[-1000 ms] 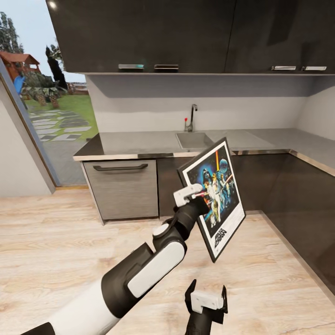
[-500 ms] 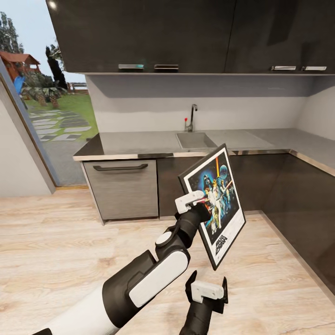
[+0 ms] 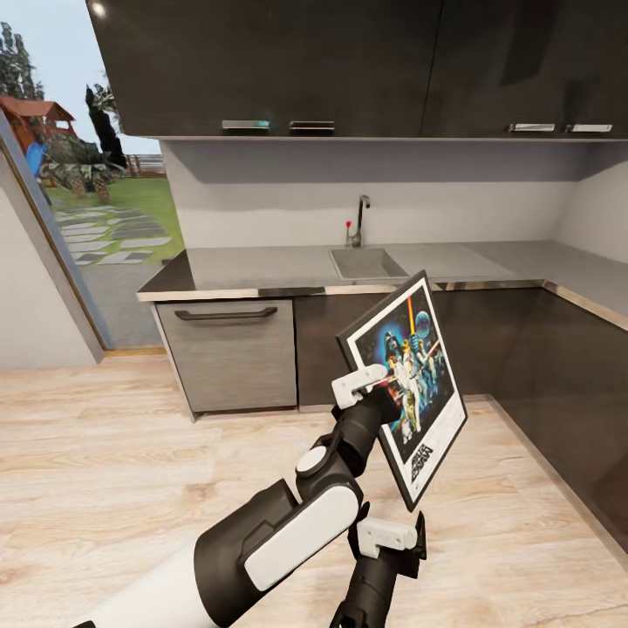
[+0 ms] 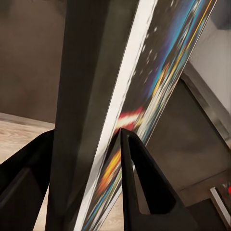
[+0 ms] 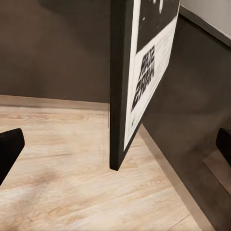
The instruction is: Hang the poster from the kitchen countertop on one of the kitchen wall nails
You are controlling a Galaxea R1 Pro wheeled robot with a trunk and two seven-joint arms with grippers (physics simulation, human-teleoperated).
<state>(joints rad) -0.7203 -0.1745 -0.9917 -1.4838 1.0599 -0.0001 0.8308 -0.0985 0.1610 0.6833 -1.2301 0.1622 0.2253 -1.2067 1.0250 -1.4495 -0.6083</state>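
Kitchen: kitchen countertop (image 3: pixel 262 266) runs along the back wall and turns the corner at right; sink (image 3: pixel 363 262) and tap (image 3: pixel 359 218) sit mid-run, dark cabinets above and below, light wood floor (image 3: pixel 87 453).
Poster: poster (image 3: pixel 408 384) is off the counter, held in the air in front of the lower cabinets, tilted, art facing the camera, lettering end lowest.
Left gripper: left gripper (image 3: pixel 366 384) is clamped on the poster's left edge; in the left wrist view one finger (image 4: pixel 139 183) lies on the printed face and the other (image 4: pixel 24 183) is behind the frame, with the poster (image 4: pixel 125 96) between them.
Right gripper: right gripper (image 3: pixel 390 536) sits low, just under the poster's bottom corner, fingers spread wide, gripping nothing; the right wrist view shows the poster (image 5: pixel 137 67) corner hanging between its fingertips, apart from both.
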